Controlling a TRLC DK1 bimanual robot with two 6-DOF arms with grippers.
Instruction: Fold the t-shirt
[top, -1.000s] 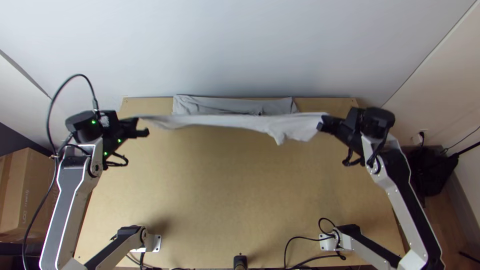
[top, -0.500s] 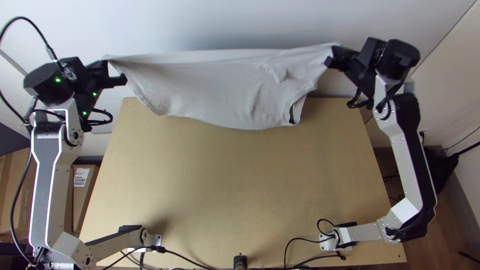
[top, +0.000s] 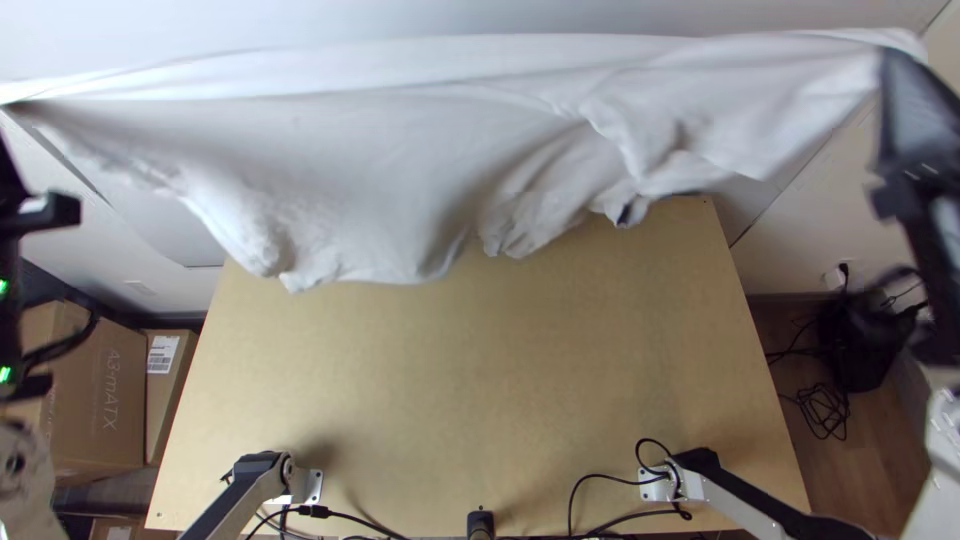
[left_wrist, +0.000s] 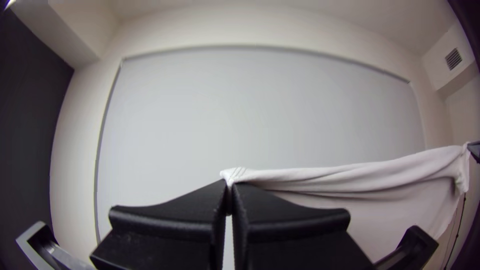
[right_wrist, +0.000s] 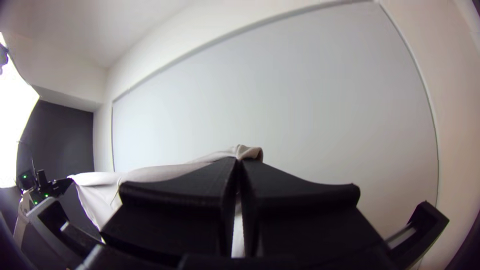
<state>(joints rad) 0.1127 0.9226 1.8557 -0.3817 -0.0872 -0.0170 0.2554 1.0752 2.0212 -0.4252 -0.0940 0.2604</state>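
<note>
Now I have one white t-shirt (top: 390, 150) held at two places: the left gripper (top: 40, 213) and the right gripper (top: 895, 68) each have their fingers pressed together on a pinch of its upper edge. It hangs stretched between them above the far part of the one wooden table (top: 480, 370), its lower edge loose and creased. Compared with half a second ago, I have both grippers higher and wider apart. The raised cloth blocks my sight of most of the table's far edge. Beyond one side I count at least two cardboard boxes (top: 100, 385); past the other, coiled cable (top: 825, 408) lies on the floor.
</note>
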